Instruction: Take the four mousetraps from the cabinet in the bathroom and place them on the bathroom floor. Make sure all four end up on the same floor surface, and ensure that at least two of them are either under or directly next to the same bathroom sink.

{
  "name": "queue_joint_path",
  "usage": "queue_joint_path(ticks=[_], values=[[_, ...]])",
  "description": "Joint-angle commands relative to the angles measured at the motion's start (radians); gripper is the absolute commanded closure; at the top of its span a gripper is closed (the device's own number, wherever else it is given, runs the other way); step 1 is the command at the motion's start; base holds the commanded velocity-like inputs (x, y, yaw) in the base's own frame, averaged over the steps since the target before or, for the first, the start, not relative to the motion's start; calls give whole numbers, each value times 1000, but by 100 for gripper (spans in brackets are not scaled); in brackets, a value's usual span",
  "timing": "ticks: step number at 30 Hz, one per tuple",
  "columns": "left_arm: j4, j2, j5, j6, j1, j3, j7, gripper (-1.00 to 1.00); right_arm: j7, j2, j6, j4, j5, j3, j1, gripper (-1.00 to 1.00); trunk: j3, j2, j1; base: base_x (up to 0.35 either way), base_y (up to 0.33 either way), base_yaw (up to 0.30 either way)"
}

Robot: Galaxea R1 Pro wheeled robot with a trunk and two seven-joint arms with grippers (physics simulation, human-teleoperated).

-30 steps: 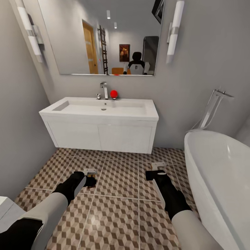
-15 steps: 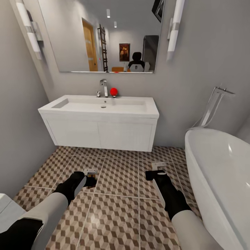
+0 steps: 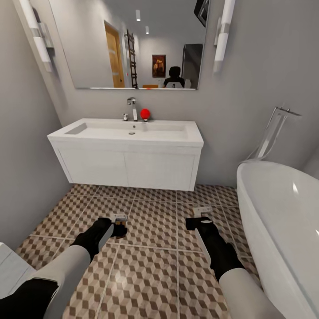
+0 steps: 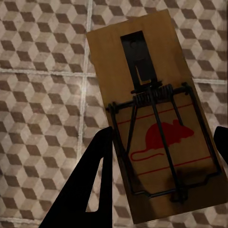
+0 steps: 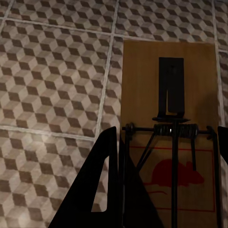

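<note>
gripping flat wooden mousetraps (image 4: 152,123) over cube-patterned bathroom floor (image 3: 150,226).

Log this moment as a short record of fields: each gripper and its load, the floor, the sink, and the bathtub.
left gripper: shut on a mousetrap, held over the floor
right gripper: shut on a second mousetrap, also over the floor
bathroom floor: cube-pattern tiles; no trap seen lying on it
bathroom sink: white basin on a wall-hung vanity, straight ahead beyond both grippers
red ball: on the sink ledge beside the tap
bathtub: on the robot's right
</note>
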Motion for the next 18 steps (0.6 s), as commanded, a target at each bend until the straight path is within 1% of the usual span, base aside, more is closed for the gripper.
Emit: queue_joint_path(ticks=[1, 14, 16, 18], values=[[-6, 0, 9, 5, 0, -8, 9, 100, 0, -1, 7, -1, 7, 2, 0, 100, -4, -8, 4, 0, 0, 0], [-15, -2, 9, 4, 0, -8, 9, 100, 0, 0, 7, -1, 6, 2, 0, 100, -45, -99, 54, 0, 0, 0], [-14, -2, 9, -2, 0, -7, 9, 100, 0, 0, 7, -1, 6, 2, 0, 100, -51, -113, 61, 0, 0, 0], [-13, -2, 9, -31, 0, -8, 9, 100, 0, 0, 7, -1, 6, 2, 0, 100, -57, -127, 69, 0, 0, 0]])
